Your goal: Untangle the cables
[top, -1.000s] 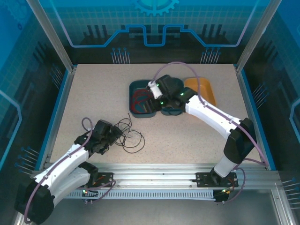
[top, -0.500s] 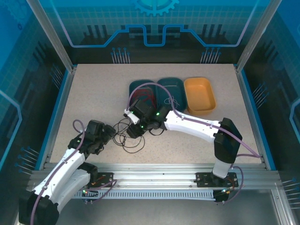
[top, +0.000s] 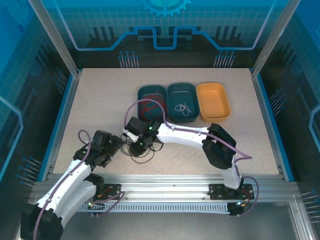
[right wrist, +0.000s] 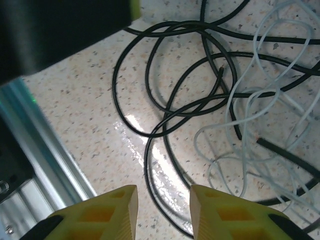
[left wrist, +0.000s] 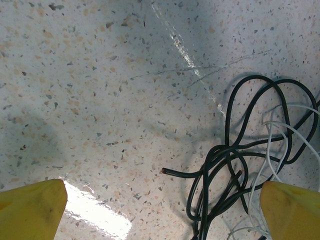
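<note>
right wrist: cables [right wrist: 220, 75], light, limp, springy; right gripper [right wrist: 163, 200] part open, empty, astride black loop, best hold there; left gripper [left wrist: 162, 205] wide, empty.

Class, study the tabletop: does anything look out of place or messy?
Yes. A knot of black and white cables lies loose on the table, strands looping over one another, while the left teal tray holds a red cable and the middle teal tray a white cable.

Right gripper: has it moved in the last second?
Yes: the right gripper came from the left teal tray nearer and leftward, over the loose cables.
</note>
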